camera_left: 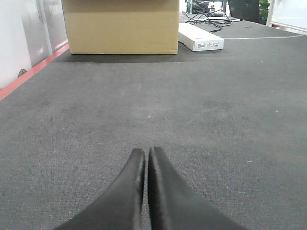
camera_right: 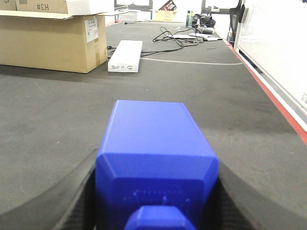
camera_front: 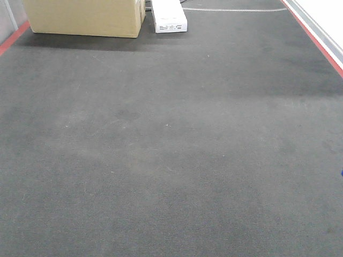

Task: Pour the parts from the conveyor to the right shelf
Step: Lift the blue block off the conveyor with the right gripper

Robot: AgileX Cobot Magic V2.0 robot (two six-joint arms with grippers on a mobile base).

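Note:
A bright-blue part (camera_right: 156,139), a block with a small stud facing the camera, fills the right wrist view. My right gripper (camera_right: 157,165) is shut on it, one dark finger pressed against each side, high over the dark grey conveyor (camera_right: 57,110). My left gripper (camera_left: 146,152) is shut with nothing between its fingers, well above the conveyor belt (camera_left: 192,96). In the front view the conveyor (camera_front: 171,150) shows neither arm, only a tiny blue sliver (camera_front: 341,172) at the right edge. The right shelf is out of view.
A large cardboard box (camera_front: 86,19) stands at the belt's far left, and a flat white box (camera_front: 169,16) lies beside it. Cables (camera_right: 177,36) trail across the far end. Red edges (camera_front: 316,40) border the belt, and a white panel (camera_right: 278,48) runs along the right.

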